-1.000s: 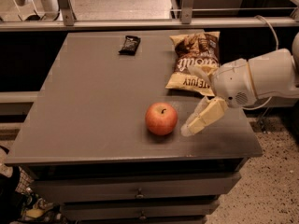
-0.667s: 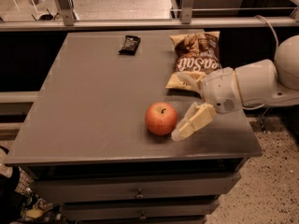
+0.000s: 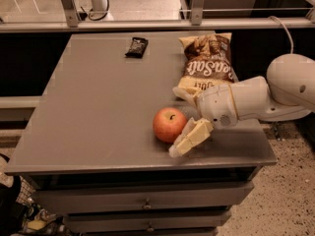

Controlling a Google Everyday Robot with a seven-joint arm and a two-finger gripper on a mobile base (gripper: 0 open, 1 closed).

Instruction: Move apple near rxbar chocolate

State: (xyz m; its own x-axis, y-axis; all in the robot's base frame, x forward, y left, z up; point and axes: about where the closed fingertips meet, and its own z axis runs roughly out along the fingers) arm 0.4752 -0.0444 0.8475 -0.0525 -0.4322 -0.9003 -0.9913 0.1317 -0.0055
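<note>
The red-orange apple (image 3: 169,124) sits on the grey table (image 3: 98,112) near its front right. The rxbar chocolate (image 3: 137,46), a small black bar, lies at the far middle of the table, well apart from the apple. My gripper (image 3: 176,122) reaches in from the right on a white arm and is open. One cream finger (image 3: 191,138) lies just right of and below the apple. The other finger (image 3: 182,92) is behind the apple, in front of the chip bag. The apple's right side sits between the fingers.
A tan-and-brown chip bag (image 3: 206,65) lies at the far right of the table, just behind the gripper. The table's front edge is close below the apple. Drawers sit under the table. A rail runs along the back.
My gripper has moved left towards the apple, and its fingers now sit on either side of the apple's right side. The apple and the bar have not moved.
</note>
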